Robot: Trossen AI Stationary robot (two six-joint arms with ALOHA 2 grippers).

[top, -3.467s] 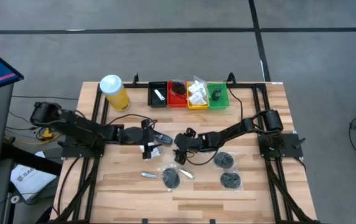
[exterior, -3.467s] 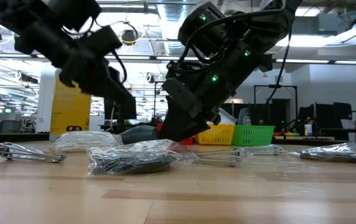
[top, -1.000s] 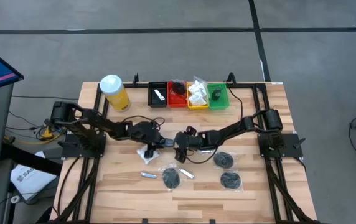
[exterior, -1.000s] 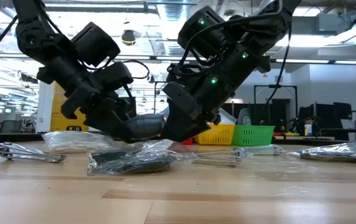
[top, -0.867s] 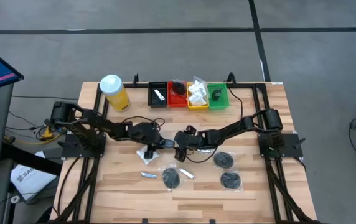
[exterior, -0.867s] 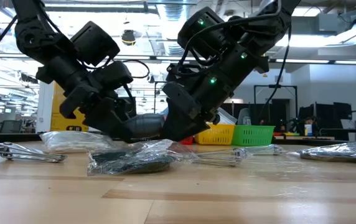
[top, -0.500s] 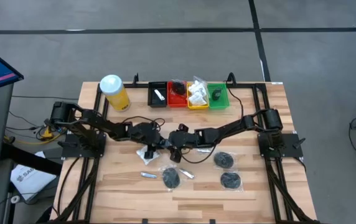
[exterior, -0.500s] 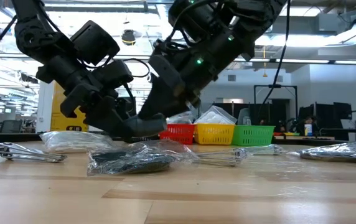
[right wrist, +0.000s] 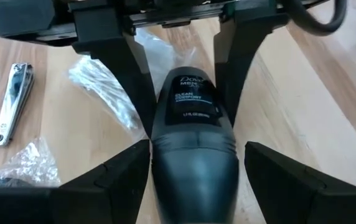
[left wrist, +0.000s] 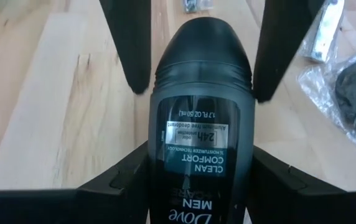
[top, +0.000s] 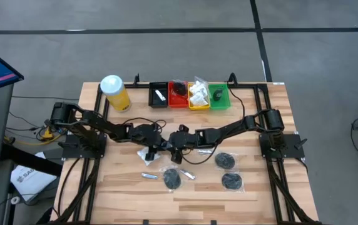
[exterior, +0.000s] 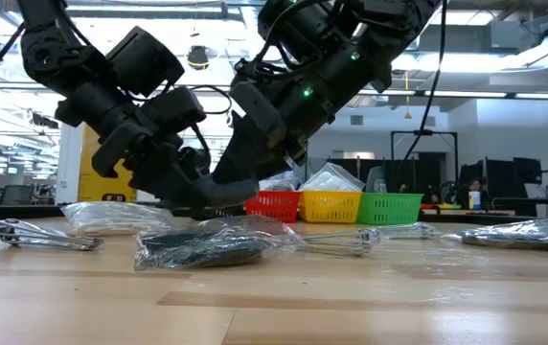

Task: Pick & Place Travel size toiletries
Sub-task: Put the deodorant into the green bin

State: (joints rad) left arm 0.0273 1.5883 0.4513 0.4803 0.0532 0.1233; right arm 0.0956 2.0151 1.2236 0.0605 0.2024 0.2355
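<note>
A black oval case [left wrist: 204, 124] labelled Dove Men hangs in the air between my two grippers at mid-table [top: 165, 144] and clear of the wood in the low view [exterior: 224, 192]. My left gripper [left wrist: 201, 163] is shut on its labelled end. Facing it, my right gripper [right wrist: 193, 163] is part open around its rounded cap end. Bagged black discs [top: 173, 179] [top: 226, 160] [top: 232, 181], a white sachet [top: 146, 153] and small silver pieces [top: 149, 176] [top: 187, 174] lie flat on the table. My left gripper pinches the case's labelled body [left wrist: 165, 162] between its two fingers, one on each narrow side. It comes slanting down from the table's left, fingers along the case. The case is lifted clear, lying nearly level. My right gripper has the case's rounded cap [right wrist: 193, 155] between its two fingers, coming slanting down from the table's right, opposite the left gripper's fingers [right wrist: 134, 81]. One finger [right wrist: 128, 174] lies against the cap's side. The fingers run along the case.
Black, red, yellow and green trays [top: 191, 95] stand in a row at the far edge, some holding items. A tall yellow canister with a white lid [top: 114, 92] stands at the far left. A silver clipper [right wrist: 10, 102] and a clear bag [right wrist: 100, 84] lie below the grippers.
My right gripper has risen from near the table and moved toward the table's left, onto the cap end of the case that my left gripper holds. The case has risen a little and my left gripper has come down closer to the table.
</note>
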